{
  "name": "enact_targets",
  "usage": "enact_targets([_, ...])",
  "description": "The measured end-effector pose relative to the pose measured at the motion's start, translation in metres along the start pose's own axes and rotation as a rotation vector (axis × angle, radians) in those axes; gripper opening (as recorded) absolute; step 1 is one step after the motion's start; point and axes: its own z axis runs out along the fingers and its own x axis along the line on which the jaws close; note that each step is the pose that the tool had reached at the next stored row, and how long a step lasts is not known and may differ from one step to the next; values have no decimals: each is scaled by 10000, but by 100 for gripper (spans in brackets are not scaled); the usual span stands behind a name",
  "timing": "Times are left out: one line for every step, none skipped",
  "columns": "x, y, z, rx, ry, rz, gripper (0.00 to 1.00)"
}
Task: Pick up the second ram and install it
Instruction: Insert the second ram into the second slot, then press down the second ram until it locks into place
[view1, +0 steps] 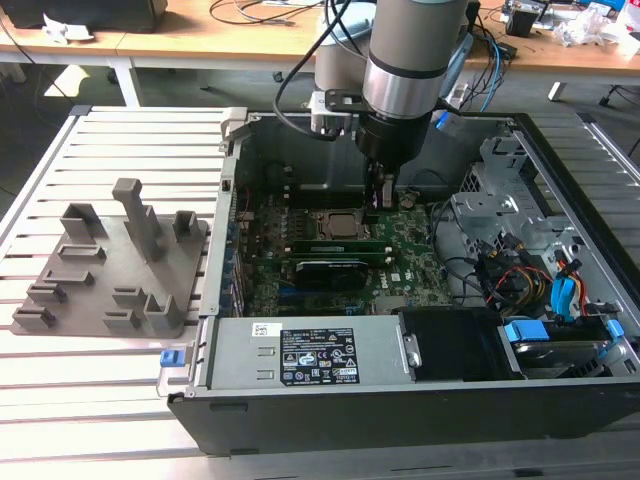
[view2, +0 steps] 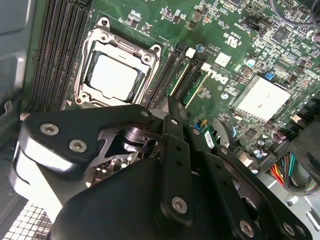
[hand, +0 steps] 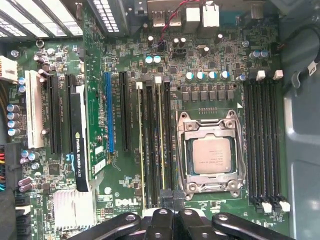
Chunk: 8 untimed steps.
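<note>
The second ram (hand: 161, 140) is a thin green stick standing in the slot beside the CPU socket (hand: 212, 156). It also shows in the exterior view (view1: 335, 243) and in the second wrist view (view2: 181, 77). Another green stick (hand: 141, 145) stands two slots further from the socket. My gripper (hand: 172, 199) is down inside the computer case, shut, with its tips over one end of the second ram. Nothing shows between the fingers (view2: 172, 130). Whether the tips touch the stick I cannot tell. In the exterior view the gripper (view1: 380, 205) hangs just beside the socket.
A grey holder tray (view1: 110, 270) with upright posts lies on the slatted table on the exterior view's left. A black graphics card (view1: 330, 272) sits below the ram slots. Drive cages and cable bundles (view1: 540, 270) crowd the case on the exterior view's right.
</note>
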Motion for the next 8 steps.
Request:
enact_targets([0,0,0,0,0,0,11])
enact_targets([0,-1,0,0,-1,0,11])
enact_targets([-1,-8,0,-1,-1,-4,11])
enact_targets([-3,-106,20,-23,1,0,11])
enact_targets([15,-183,61,-46,4,1,11])
enact_targets([38,-204,96,-50,3,0,11])
enact_targets([51,-209,134,-51,3,1,11])
enact_targets([54,-210,170,-51,3,2,11])
